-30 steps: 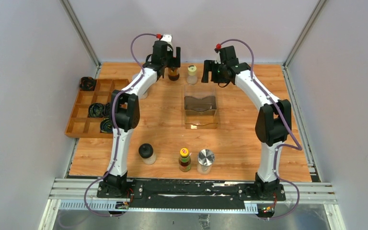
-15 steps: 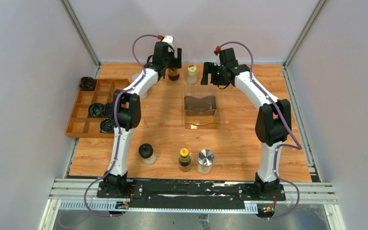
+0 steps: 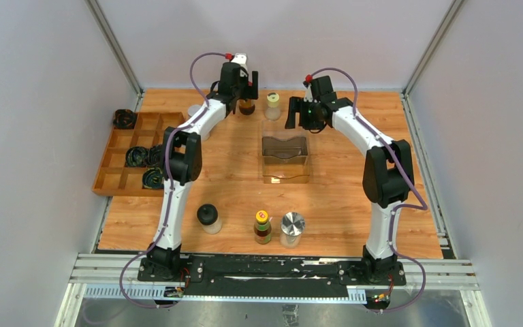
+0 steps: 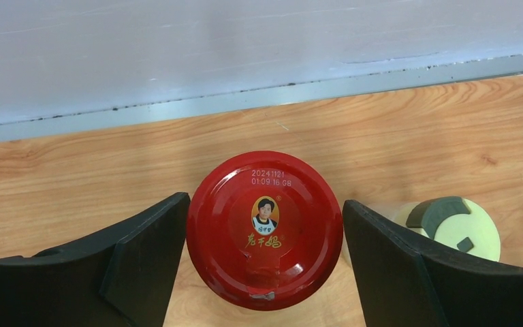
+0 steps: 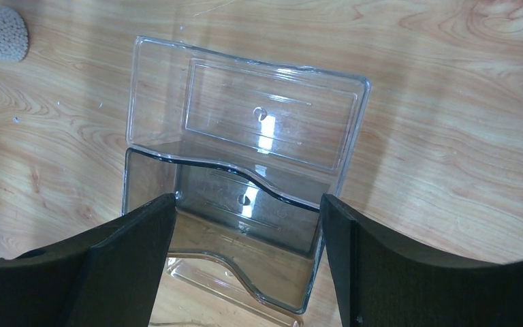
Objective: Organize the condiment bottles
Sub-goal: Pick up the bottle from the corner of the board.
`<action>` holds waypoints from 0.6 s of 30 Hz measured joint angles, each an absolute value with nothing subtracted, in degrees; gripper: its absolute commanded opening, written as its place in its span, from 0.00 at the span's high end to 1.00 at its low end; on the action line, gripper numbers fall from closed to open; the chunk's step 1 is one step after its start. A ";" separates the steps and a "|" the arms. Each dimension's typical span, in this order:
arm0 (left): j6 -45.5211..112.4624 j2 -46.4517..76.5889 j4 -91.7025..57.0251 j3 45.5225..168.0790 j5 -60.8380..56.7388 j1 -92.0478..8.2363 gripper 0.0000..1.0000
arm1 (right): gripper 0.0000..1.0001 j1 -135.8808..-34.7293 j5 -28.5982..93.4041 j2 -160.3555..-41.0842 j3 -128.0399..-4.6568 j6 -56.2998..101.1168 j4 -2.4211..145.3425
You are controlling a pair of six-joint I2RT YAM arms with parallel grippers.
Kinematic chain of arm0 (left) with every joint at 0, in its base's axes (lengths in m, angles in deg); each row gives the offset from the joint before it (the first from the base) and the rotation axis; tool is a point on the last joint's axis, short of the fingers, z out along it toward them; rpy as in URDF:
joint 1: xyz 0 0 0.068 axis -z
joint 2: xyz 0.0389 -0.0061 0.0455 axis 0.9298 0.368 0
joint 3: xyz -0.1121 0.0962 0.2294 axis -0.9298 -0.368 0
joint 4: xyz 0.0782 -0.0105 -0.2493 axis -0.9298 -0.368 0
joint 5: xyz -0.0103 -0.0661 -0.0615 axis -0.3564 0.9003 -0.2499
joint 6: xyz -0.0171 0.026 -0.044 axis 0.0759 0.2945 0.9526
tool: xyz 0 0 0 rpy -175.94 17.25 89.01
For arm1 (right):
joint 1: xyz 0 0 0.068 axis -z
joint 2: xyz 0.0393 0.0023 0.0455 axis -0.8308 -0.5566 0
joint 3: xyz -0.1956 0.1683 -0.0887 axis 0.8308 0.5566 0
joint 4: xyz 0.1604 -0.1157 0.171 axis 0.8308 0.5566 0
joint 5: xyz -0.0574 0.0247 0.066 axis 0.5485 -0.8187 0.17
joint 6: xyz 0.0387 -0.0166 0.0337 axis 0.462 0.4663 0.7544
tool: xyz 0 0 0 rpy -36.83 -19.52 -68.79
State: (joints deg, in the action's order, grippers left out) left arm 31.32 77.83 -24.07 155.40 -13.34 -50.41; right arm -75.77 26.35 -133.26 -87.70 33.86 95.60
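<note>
Left tool: one finger on each side of the red-lidded jar, right up against its lid. I cannot tell if it is squeezing.
Jar place: top middle of the overhead view, standing on the worktop near the back wall.
Jar feel: looks like glass, full and heavy, so it could break. The lid is smooth and slippy; hold it lower, round the body.
Yellow-capped shaker: just right of the jar. Do not bump it.
Right tool: wide, holding nothing, over the clear box.

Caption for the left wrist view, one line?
Left gripper straddles the red-lidded jar from above, yellow-capped shaker alongside.
</note>
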 measured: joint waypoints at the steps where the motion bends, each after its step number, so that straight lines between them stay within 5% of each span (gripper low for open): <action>1: 31.39 77.87 -23.87 155.40 -13.34 -50.41 0.15 | 0.18 -75.77 26.26 -133.26 -87.57 33.86 95.40; 18: 31.72 77.94 -20.98 155.12 -13.58 -50.41 0.25 | 0.19 -75.77 25.04 -131.05 -80.14 34.23 92.97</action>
State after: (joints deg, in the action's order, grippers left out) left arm 31.72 77.94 -20.98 155.12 -13.58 -50.41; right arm -75.77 25.04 -131.05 -80.14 34.23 92.97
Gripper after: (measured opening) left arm 0.752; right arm 0.811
